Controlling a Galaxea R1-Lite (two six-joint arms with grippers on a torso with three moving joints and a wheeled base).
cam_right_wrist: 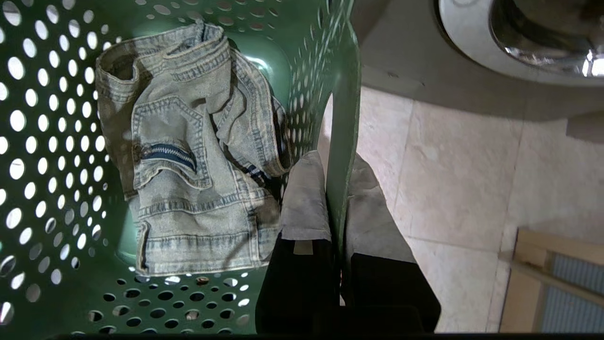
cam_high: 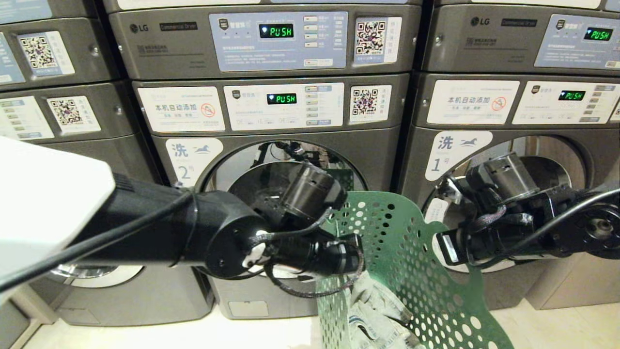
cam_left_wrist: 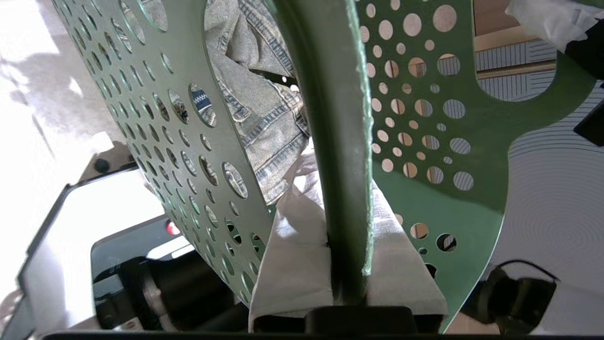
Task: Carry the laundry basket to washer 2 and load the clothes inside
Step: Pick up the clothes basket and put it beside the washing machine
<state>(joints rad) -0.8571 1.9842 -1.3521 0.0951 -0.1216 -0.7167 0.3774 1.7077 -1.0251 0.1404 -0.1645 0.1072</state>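
Observation:
The green perforated laundry basket [cam_high: 402, 252] hangs tilted between my two arms, in front of washer 2 [cam_high: 193, 160], the middle machine. My left gripper [cam_high: 356, 257] is shut on the basket's near-left rim [cam_left_wrist: 347, 141], with its grey padded fingers [cam_left_wrist: 292, 245] on either side of the wall. My right gripper [cam_high: 443, 247] is shut on the opposite rim [cam_right_wrist: 337, 141], pads [cam_right_wrist: 304, 198] pressed to both faces. Faded denim clothes [cam_right_wrist: 188, 156] lie crumpled at the basket's bottom [cam_high: 373, 310]. Washer 2's round door front [cam_high: 286, 169] is dark and reflective, partly hidden by my left wrist.
Washer 1 [cam_high: 453, 155] stands to the right, behind my right arm. Dryers with lit green displays [cam_high: 276, 31] are stacked above. Another machine's chrome door ring [cam_high: 87, 274] shows at the lower left. Pale floor tiles [cam_right_wrist: 453, 179] lie below the basket.

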